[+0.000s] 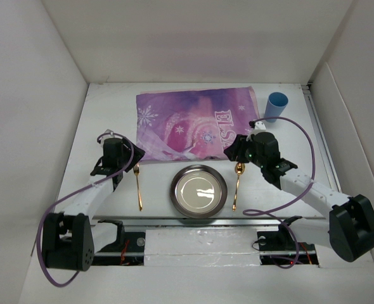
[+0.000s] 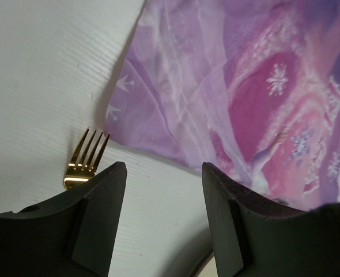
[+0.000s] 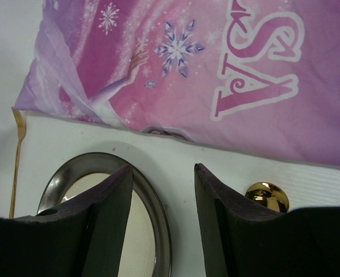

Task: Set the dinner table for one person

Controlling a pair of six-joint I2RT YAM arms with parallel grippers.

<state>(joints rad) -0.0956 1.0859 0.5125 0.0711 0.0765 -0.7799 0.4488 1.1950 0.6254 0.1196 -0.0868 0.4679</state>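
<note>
Right wrist: purple cloth [image 3: 187, 86] above right gripper [image 3: 162, 168] reads "SA" sideways, pink txt.

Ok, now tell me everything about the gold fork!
The gold fork is shiny golden metal, with four thin prongs and a long skinny handle. It lies flat on the white table, left of the steel plate and not touching it. Its prongs point away from the robot and end close to the edge of the purple Elsa cloth. The left hand is open near the prongs, holding nothing.
</note>
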